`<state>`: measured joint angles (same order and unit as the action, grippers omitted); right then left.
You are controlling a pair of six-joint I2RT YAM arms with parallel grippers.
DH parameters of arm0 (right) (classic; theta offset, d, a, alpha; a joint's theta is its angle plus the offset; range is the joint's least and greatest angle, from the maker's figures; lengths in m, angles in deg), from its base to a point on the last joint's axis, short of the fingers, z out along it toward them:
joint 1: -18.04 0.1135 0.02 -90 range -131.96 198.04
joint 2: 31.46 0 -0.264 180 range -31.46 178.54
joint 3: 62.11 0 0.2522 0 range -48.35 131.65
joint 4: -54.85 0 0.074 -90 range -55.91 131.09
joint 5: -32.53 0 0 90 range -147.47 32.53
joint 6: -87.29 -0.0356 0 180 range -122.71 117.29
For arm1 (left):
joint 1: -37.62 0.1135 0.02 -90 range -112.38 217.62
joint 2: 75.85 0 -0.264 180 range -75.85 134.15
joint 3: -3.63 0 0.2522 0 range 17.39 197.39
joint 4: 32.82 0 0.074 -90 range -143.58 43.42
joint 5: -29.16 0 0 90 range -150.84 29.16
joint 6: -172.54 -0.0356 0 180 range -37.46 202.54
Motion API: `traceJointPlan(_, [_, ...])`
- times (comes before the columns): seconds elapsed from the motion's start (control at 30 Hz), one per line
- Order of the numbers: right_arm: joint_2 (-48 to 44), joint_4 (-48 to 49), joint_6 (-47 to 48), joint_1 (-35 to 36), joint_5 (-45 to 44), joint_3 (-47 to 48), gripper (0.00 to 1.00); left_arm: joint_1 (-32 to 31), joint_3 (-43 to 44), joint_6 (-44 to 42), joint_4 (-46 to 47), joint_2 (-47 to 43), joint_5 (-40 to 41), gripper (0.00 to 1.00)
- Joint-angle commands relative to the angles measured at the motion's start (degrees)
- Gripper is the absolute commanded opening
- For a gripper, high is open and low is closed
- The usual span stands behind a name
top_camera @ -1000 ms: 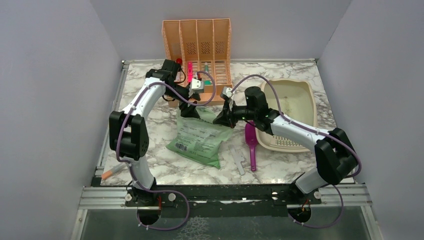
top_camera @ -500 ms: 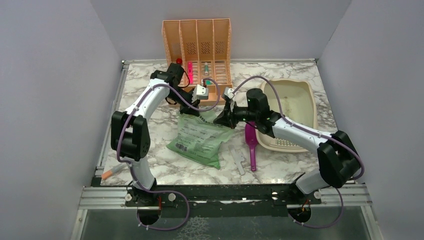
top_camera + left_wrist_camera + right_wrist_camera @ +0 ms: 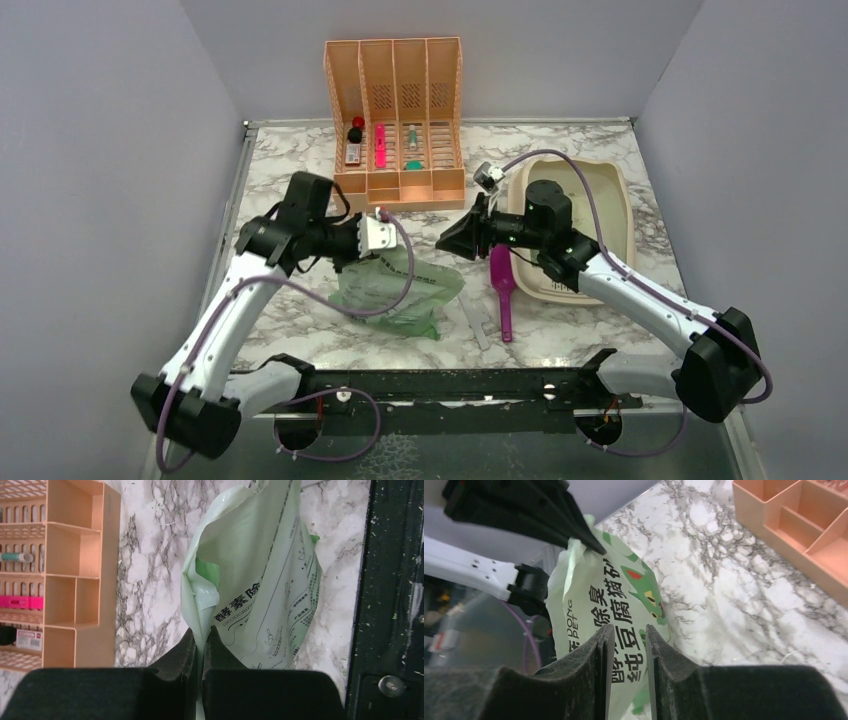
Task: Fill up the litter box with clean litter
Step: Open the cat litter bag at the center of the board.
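Left gripper (image 3: 201,635): clenches a fold at the edge of the pale green bag (image 3: 260,580) and holds that end up off the marble table (image 3: 560,335).

Right gripper (image 3: 626,630): hangs just right of the bag, released, fingers apart on nothing; points left at the printed face.

Litter box (image 3: 622,195): sits at the far right of the table, beige, partly under the right arm, well apart from the bag.

Purple scoop (image 3: 503,290): lies flat beside the box's left edge.

Peach file organizer (image 3: 395,110): stands at far centre.
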<state>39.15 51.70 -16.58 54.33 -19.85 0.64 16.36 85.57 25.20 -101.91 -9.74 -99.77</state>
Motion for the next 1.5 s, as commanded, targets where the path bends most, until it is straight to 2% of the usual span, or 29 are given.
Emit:
traceJointPlan(0.0, [-0.68,-5.47,-10.97,-0.3,3.11,3.22,0.34,-1.13,-5.66,7.85,6.46,-10.07,1.41,0.0])
traceJointPlan(0.1, [0.72,-8.31,-11.56,-0.18,10.93,5.23,0.36,-1.31,-8.21,9.02,6.93,-13.47,2.03,0.0])
traceJointPlan(0.17, [1.31,-13.13,-9.3,0.57,11.9,6.97,0.37,-1.33,-8.96,9.96,7.79,-15.4,1.79,0.0])
traceJointPlan(0.27, [1.83,-22.01,-2.48,3.49,5.59,10.17,0.38,-1.34,-8.8,11.04,8.32,-16.59,0.7,0.0])
traceJointPlan(0.4, [2.76,-25.05,0.92,4.75,-1.53,11.63,0.4,-1.33,-8.67,12.17,8.44,-17.66,-0.69,0.0])
traceJointPlan(0.53, [4.24,-30.45,4.46,4.75,-8.14,15.58,0.46,-1.33,-8.69,13.05,8.44,-19.2,0.24,0.0])
traceJointPlan(0.77, [5.01,-34.45,5.58,4.71,-7.97,19.29,0.55,-1.33,-8.86,14.27,8.44,-20.13,0.0,0.0])
traceJointPlan(0.87, [3.12,-33.77,4.17,4.7,-12.67,19.11,0.58,-1.33,-8.86,14.59,8.48,-20.43,0.01,0.0])
traceJointPlan(1.0, [3.78,-33.53,4.68,4.67,-14.78,19.19,0.65,-1.33,-8.6,15.04,8.45,-20.53,-0.2,0.0])
traceJointPlan(1.2, [8.55,-33.6,4.38,4.69,-11.78,20.89,0.65,-1.33,-8.24,15.04,8.45,-20.5,-0.53,0.0])
traceJointPlan(1.47, [12.77,-37.72,9.31,5.02,-3.36,21.19,0.63,-1.33,-7.61,14.87,8.49,-19.9,-0.43,0.0])
